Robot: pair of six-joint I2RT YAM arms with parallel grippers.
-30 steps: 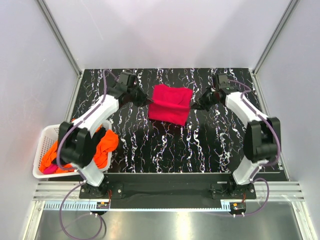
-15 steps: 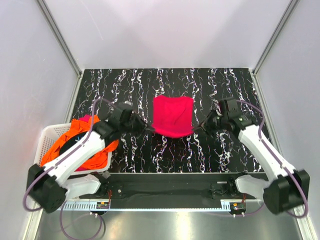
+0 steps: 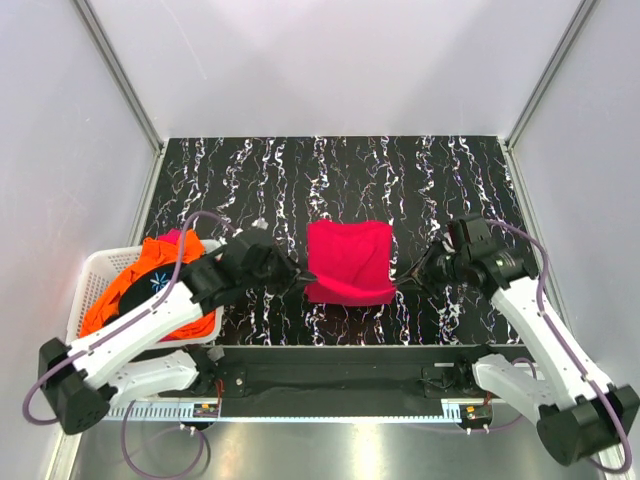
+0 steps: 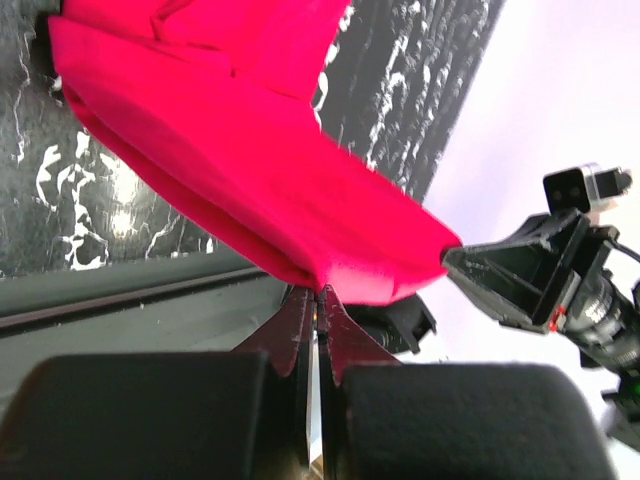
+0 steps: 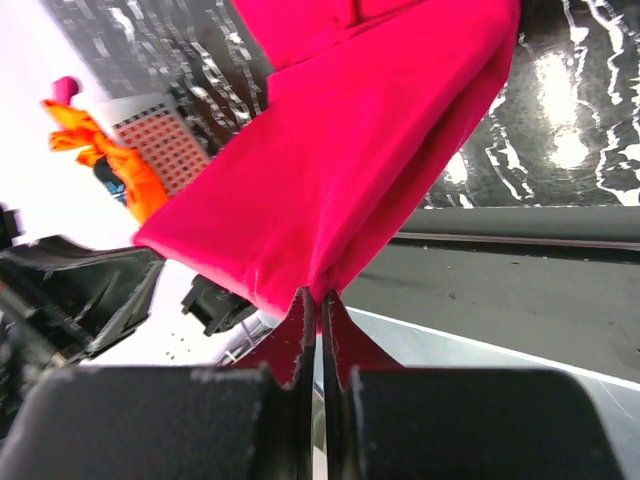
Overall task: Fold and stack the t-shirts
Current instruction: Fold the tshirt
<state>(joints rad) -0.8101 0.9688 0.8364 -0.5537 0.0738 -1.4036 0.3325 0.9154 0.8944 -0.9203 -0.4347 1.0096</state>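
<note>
A magenta-red t-shirt (image 3: 348, 260), folded into a rectangle, lies on the near middle of the black marbled table. My left gripper (image 3: 303, 281) is shut on its near left corner; the left wrist view shows the cloth (image 4: 260, 170) pinched between the closed tips (image 4: 318, 295). My right gripper (image 3: 402, 281) is shut on the near right corner; the right wrist view shows the cloth (image 5: 360, 170) pinched in its tips (image 5: 320, 297). The near edge is lifted and doubled over. Orange, pink and black shirts (image 3: 150, 272) lie heaped in the basket at the left.
A white slatted basket (image 3: 88, 290) stands at the table's left edge beside the left arm. The table's near edge (image 3: 340, 345) and the arm mounting rail run just in front of the shirt. Grey walls enclose the back and sides.
Both grippers have drawn the shirt's held edge from the far middle of the table toward the near edge. Both arms have pulled back and the cloth has folded over itself.
</note>
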